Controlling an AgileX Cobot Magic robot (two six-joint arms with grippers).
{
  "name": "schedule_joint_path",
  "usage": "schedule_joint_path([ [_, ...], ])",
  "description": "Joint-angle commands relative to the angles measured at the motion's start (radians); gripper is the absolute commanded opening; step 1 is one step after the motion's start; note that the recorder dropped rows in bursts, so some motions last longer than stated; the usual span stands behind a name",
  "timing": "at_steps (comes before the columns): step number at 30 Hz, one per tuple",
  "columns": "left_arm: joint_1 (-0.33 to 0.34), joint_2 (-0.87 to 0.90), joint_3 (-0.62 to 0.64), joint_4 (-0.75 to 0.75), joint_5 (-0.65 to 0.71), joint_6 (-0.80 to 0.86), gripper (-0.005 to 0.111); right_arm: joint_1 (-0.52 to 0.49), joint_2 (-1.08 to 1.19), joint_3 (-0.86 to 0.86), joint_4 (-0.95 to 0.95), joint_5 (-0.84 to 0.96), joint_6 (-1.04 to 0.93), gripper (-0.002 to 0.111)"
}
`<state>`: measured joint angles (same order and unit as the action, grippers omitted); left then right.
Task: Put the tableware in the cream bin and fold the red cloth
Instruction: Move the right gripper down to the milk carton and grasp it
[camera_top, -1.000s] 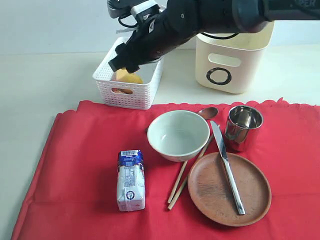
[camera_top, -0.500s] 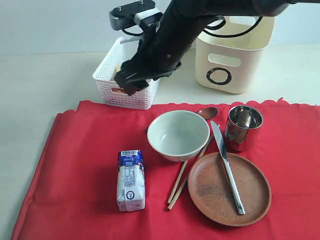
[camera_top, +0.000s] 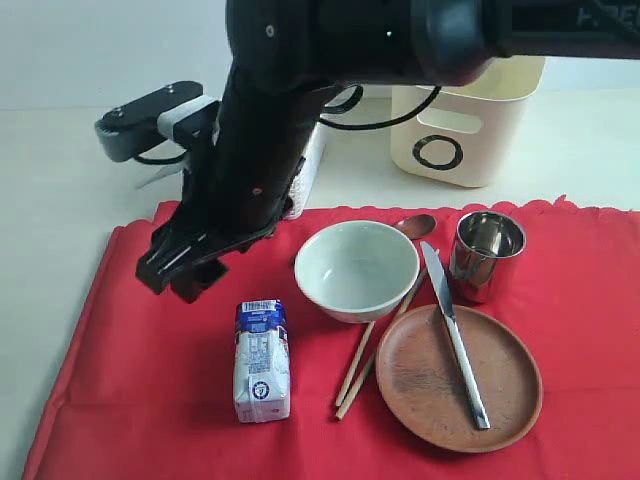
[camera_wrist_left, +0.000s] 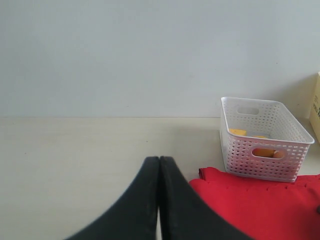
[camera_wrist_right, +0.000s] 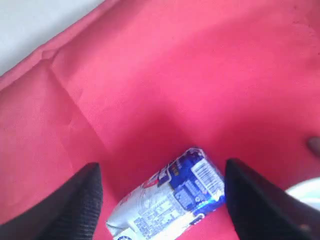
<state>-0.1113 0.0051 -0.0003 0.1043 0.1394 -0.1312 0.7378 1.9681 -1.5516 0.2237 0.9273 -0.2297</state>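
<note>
Lying spread flat, red cloth (camera_top: 150, 400), scalloped edge

The right arm (camera_top: 262, 150) leans down, right fingers (camera_wrist_right: 82, 205) spread wide; the left fingers (camera_wrist_left: 142, 200) are pressed together.

You have the red cloth (camera_top: 150, 400) spread flat on the tabletop (camera_top: 60, 180). On it the pale bowl (camera_top: 356, 268) stands upright and empty beside the steel cup (camera_top: 487, 255). The knife (camera_top: 455, 335) lies across the brown plate (camera_top: 420, 385). 2 chopsticks (camera_top: 365, 365) lie between bowl and plate, and the spoon (camera_top: 417, 225) peeks out behind the bowl. The cream bin (camera_top: 465, 125) stands behind the cloth.
</note>
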Motion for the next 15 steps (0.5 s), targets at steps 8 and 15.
schedule_joint_path([
  [8, -0.019, -0.005, 0.000, -0.004, -0.002, -0.002, 0.001, 0.076, -0.014, 0.163, -0.171, -0.053, 0.280, 0.066],
  [15, -0.019, -0.005, 0.000, -0.004, -0.002, -0.002, 0.001, 0.076, -0.014, 0.237, -0.173, -0.160, 0.488, 0.066],
])
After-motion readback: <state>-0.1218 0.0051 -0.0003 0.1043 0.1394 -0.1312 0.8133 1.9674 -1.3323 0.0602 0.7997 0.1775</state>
